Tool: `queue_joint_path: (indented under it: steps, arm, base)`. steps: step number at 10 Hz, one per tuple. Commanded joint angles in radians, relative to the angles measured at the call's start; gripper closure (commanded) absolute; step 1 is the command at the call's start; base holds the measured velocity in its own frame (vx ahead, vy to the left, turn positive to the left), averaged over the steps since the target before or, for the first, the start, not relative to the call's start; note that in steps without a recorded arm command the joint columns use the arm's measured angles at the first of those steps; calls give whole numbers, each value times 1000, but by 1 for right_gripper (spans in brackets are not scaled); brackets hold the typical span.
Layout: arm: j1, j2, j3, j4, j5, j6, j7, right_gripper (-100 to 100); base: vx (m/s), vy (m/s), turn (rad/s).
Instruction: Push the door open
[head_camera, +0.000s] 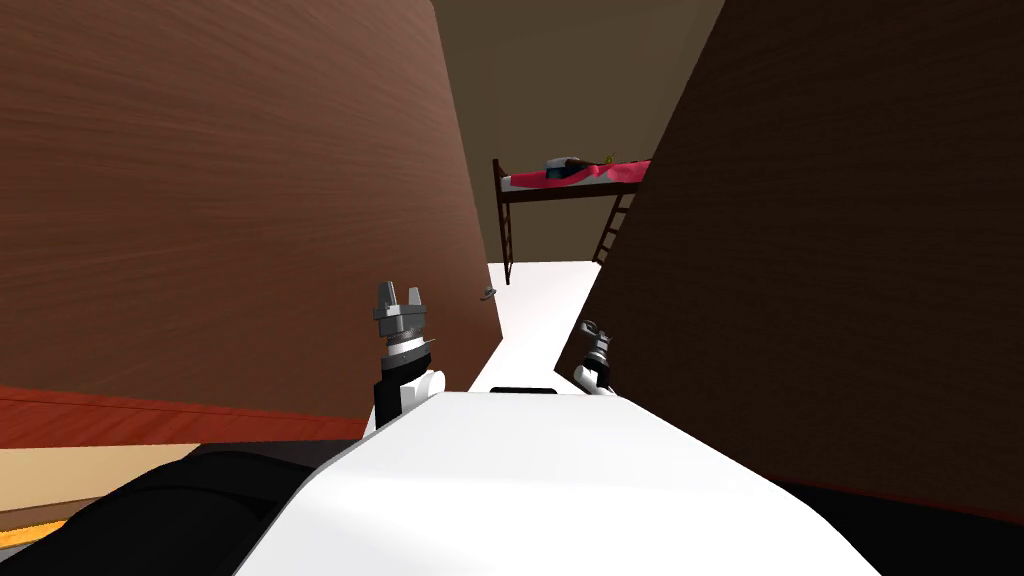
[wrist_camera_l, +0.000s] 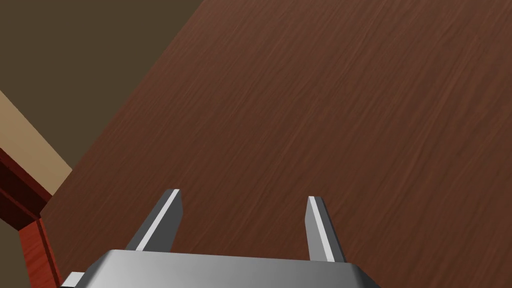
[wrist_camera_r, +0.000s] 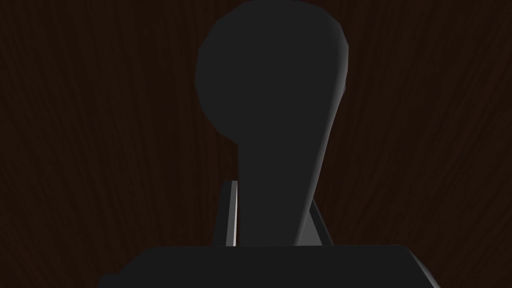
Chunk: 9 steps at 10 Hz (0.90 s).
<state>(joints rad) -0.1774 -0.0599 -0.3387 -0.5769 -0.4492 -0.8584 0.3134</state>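
The right gripper (wrist_camera_r: 272, 202) is closed on 1 dark lever handle (wrist_camera_r: 270, 100), with its 2 fingers (wrist_camera_r: 233, 215) pressing the lever's sides. The handle is mounted on the dark door (wrist_camera_r: 425, 125) straight ahead of the gripper. The left gripper (wrist_camera_l: 245, 196) is spread wide and holds nothing, facing 1 lighter brown door (wrist_camera_l: 325, 100) close in front. A 2nd, small handle (head_camera: 488, 294) sits at that door's free edge, just beyond the left gripper. Between the 2 doors' edges, a narrow strip of white floor (head_camera: 545, 300) leads ahead to 1 loft bed (head_camera: 570, 180) with 2 ladders (head_camera: 612, 230).
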Motion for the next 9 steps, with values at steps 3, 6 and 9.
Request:
queue_joint_path:
  steps: [3,6,9]
  arm:
    - [-3,-17,-24,-4,-18,-12,14,100]
    - [-5,-24,-49,-3,-39,-21,31,100]
    - [-7,-28,-82,-3,-67,-33,55,100]
  base:
    - [152,-47,-29]
    - [115,-58,-20]
    - [208,-75,-52]
